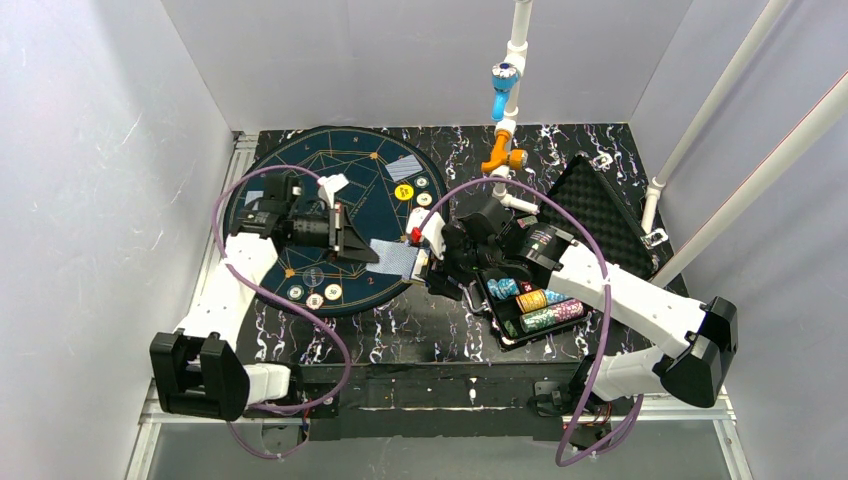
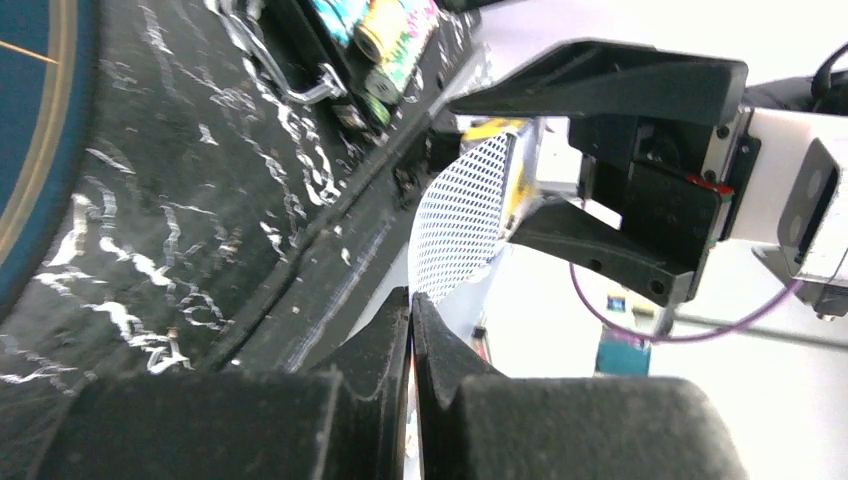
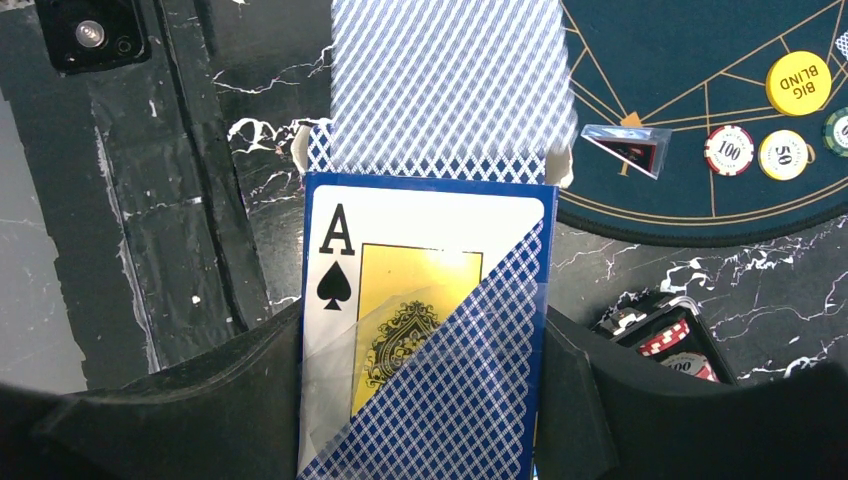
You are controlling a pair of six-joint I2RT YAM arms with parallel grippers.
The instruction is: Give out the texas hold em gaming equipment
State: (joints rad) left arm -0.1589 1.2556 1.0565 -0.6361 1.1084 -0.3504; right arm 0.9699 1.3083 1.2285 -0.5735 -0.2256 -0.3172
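My left gripper (image 2: pixel 412 300) is shut on the edge of a playing card (image 2: pixel 458 215) with a blue patterned back. The card's other end sits in the card box (image 3: pixel 430 330), which shows an ace of spades on its front. My right gripper (image 3: pixel 425 338) is shut on that box, one finger on each side. From above, the card (image 1: pixel 392 258) bridges the left gripper (image 1: pixel 372 255) and the right gripper (image 1: pixel 425 258) at the edge of the round blue mat (image 1: pixel 300 170). Chips lie on the mat: a yellow one (image 1: pixel 404 193), a white one (image 1: pixel 424 199) and three near the front (image 1: pixel 314 299).
The open black case (image 1: pixel 500 325) with rows of chips (image 1: pixel 540 300) lies right of the grippers, its foam lid (image 1: pixel 600 215) behind it. A face-down card (image 1: pixel 403 167) rests on the mat's far side. A scrap of clear wrapper (image 3: pixel 625 148) lies at the mat's edge.
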